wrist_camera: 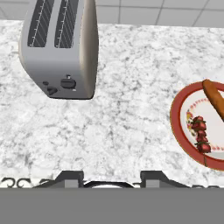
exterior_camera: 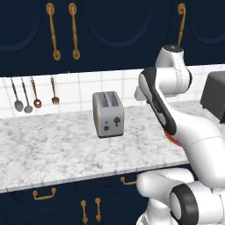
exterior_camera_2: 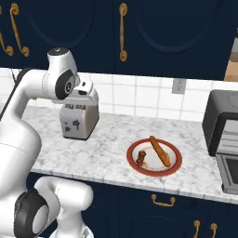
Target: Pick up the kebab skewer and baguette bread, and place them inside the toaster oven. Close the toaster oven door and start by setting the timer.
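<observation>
My right base view shows the red-rimmed plate [exterior_camera_2: 133, 160] with the baguette bread [exterior_camera_2: 159, 151] and kebab skewer [exterior_camera_2: 141, 158] lying apart on it, and the toaster oven [exterior_camera_2: 222, 132] with its door [exterior_camera_2: 229, 174] dropped open; my left base view shows hanging utensils [exterior_camera: 27, 95] instead. In my hand view the silver toaster [wrist_camera: 61, 46] stands upper left and my gripper [wrist_camera: 112, 178] holds nothing; I cannot tell how far its fingers are spread. The skewer lies to its right.
</observation>
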